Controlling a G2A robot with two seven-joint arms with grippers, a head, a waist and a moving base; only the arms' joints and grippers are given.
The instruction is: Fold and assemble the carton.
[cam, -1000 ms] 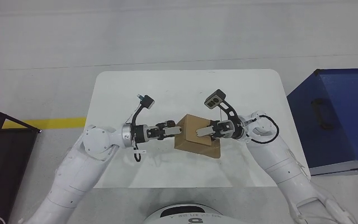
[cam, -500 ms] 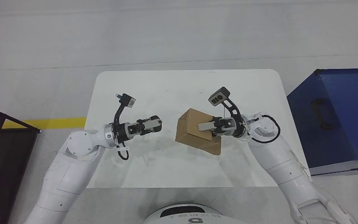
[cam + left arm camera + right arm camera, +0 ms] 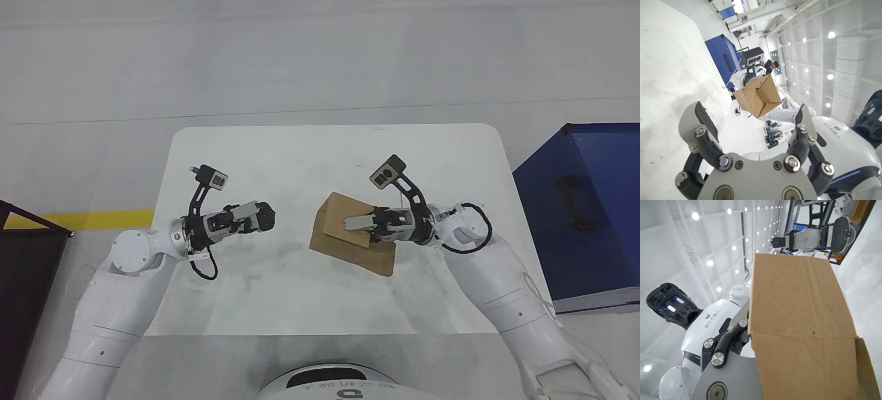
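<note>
Brown cardboard carton (image 3: 350,240) is pinched by one wall in the right hand (image 3: 362,224), tilted over the white desk (image 3: 300,160); the left hand (image 3: 264,216) is spread wide, well apart from it.

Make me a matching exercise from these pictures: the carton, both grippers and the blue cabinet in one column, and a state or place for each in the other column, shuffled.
Column one:
1. carton
2. left gripper
3. right gripper
4. blue cabinet

Column two:
A. open, holding nothing
B. off the table, beside it
C. brown, tilted, held by one gripper
D. shut on the carton

Pairs: 1-C, 2-A, 3-D, 4-B.
</note>
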